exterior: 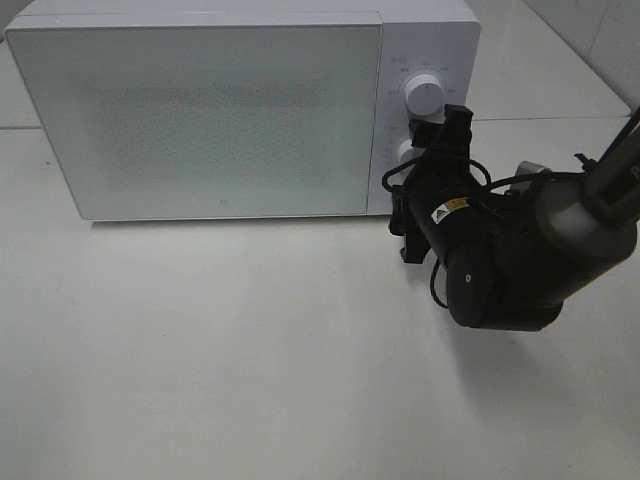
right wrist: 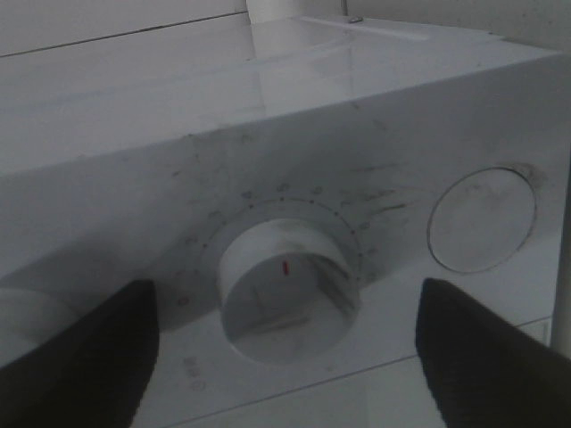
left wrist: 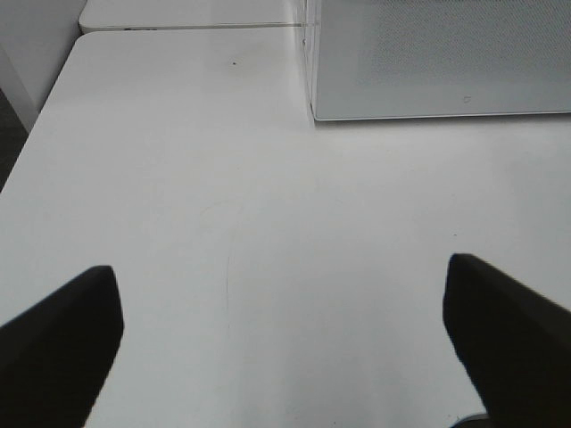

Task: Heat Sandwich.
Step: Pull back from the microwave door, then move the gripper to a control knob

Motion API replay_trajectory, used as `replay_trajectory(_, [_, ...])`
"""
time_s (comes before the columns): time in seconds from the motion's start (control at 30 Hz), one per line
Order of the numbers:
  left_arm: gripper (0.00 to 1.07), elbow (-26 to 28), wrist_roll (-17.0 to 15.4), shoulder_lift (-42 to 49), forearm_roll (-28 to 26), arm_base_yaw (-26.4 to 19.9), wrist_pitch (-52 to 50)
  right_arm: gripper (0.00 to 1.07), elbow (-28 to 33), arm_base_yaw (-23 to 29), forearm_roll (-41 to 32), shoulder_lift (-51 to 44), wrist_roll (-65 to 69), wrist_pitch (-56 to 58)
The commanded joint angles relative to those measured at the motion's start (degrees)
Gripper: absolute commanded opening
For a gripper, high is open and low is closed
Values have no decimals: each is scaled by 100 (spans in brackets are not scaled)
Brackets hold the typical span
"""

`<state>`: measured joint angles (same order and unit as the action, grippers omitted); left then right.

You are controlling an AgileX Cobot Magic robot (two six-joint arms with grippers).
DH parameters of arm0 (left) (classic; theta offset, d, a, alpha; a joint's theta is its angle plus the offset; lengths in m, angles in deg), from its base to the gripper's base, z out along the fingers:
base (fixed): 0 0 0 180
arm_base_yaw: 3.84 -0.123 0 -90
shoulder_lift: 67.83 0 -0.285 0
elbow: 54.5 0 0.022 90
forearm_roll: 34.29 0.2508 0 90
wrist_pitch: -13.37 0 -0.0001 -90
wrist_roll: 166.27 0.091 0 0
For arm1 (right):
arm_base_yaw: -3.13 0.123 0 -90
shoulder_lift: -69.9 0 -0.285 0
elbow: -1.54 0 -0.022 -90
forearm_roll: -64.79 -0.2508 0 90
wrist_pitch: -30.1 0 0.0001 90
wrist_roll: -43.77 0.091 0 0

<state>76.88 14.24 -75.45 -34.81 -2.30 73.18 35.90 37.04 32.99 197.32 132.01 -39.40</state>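
The sandwich is out of view. The white microwave (exterior: 200,110) stands at the back of the table with its frosted door shut. My right gripper (exterior: 412,185) is turned on its side in front of the control panel, at the lower knob (exterior: 403,152). In the right wrist view this knob (right wrist: 285,290), with a red mark and a dial scale around it, sits between the dark fingers (right wrist: 80,357). The right gripper (right wrist: 285,357) is open, both fingers standing off the knob. My left gripper (left wrist: 285,348) hangs open over bare table with nothing between its fingers.
The upper knob (exterior: 424,95) lies just above the right gripper. A flat round disc (right wrist: 482,218) sits beside the dial on the panel. The microwave's front corner (left wrist: 446,62) shows ahead of the left gripper. The white table (exterior: 250,350) stretches in front of the microwave.
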Motion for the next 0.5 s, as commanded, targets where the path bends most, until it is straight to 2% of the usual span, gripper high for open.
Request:
replay_trajectory(0.03, [92, -23, 6, 155, 17, -23, -46, 82, -52, 17, 138, -34, -195, -332])
replay_trajectory(0.27, [92, -23, 6, 155, 17, -23, -46, 79, -23, 17, 395, -103, -195, -109])
replay_trajectory(0.5, [92, -23, 6, 155, 17, -23, -46, 78, 435, 17, 779, -584, -539, 458])
